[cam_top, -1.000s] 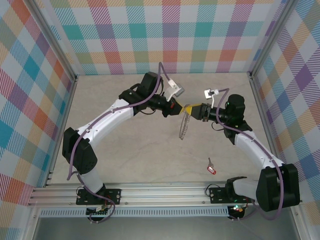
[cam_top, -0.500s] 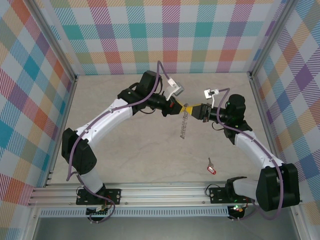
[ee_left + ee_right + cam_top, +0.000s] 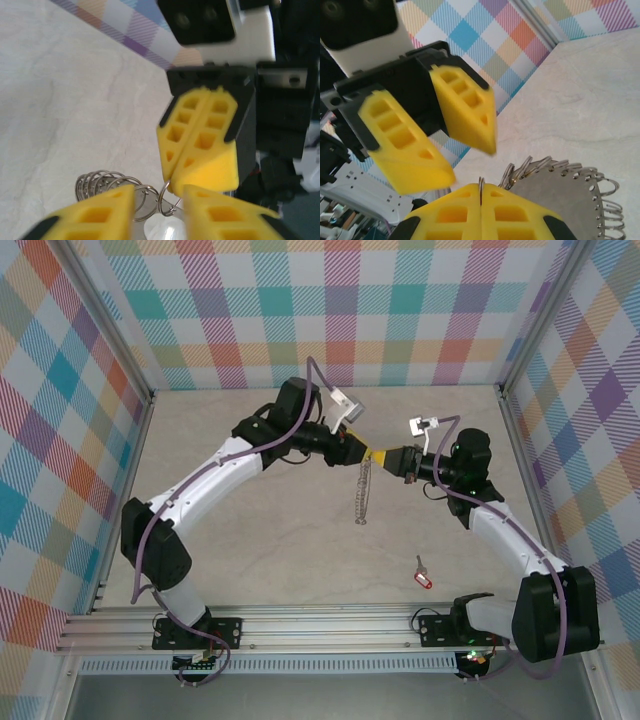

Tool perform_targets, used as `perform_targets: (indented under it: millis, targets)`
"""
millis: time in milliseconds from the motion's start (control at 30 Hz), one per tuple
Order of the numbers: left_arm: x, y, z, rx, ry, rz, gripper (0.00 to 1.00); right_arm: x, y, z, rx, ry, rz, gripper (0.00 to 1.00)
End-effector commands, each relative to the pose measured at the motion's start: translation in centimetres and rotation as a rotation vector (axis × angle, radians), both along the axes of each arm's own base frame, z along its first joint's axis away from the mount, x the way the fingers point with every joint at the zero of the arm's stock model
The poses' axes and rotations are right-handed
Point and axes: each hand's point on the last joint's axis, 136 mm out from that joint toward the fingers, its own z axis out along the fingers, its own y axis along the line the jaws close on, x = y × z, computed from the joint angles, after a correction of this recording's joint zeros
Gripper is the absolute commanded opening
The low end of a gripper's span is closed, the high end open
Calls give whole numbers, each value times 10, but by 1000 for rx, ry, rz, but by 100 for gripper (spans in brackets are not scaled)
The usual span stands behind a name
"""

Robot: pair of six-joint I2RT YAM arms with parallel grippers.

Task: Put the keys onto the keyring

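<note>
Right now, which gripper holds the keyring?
The right gripper: its jaws are shut on the rim of the keyring, while the left gripper stands open beside it.

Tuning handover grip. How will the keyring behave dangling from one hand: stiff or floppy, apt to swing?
Likely swings: the keyring hangs below the right hand, pinched at one rim wire. Its flat grey body looks stiff, but the small rim loops probably flop and snag. Thin metal, so probably light.
</note>
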Motion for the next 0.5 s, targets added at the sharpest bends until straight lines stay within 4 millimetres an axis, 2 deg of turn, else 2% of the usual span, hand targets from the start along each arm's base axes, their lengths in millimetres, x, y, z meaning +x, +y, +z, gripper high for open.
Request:
perform_targets:
  millis: [0, 67, 167, 467]
  targets:
    - [18, 23, 52, -113, -63, 185, 39, 5, -5, 23, 24, -96, -65, 0]
    - [27, 31, 61, -170, -49, 261, 39, 8, -7, 31, 45, -114, -91, 0]
    - [27, 35, 68, -250, 0, 299, 36, 12, -11, 47, 91, -163, -128, 0]
    - [18, 23, 85, -417, 105, 236, 33, 24, -20, 100, 224, -288, -243, 0]
